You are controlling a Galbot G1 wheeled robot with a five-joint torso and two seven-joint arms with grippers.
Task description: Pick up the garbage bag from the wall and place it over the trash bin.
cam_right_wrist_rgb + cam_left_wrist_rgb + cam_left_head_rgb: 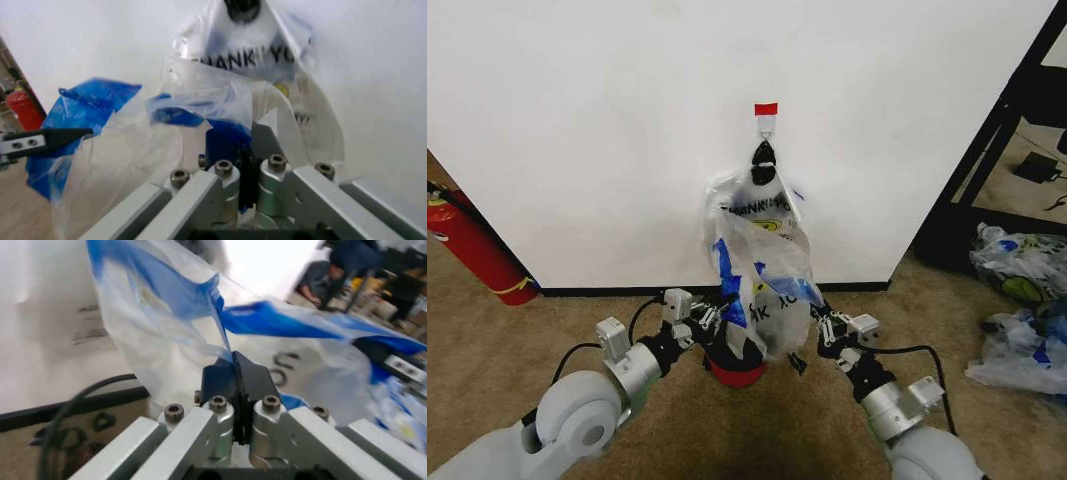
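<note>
Stretching the garbage bag (762,265) between both arms, I work low against the wall (577,120), where another bag hangs from the small hook (767,124) under its strip of red tape (766,108); the held bag's lower part drapes down over the trash bin (736,371), whose red base peeks out on the carpet (517,350); the left gripper (710,318) has its fingers (235,377) pinched together on a fold of the blue-streaked film, and the right gripper (825,329) likewise has its fingers (233,145) closed tight on the bag's other edge, as both wrist views show; a red fire extinguisher (467,245) leans by the wall to the left, and spare bags (1022,300) lie on the floor to the right; I judge the step in hand to be opening the mouth now that the bag is off the hook; the next move, as I read it, calls for spreading both edges apart wide enough to clear the bin's rim.
</note>
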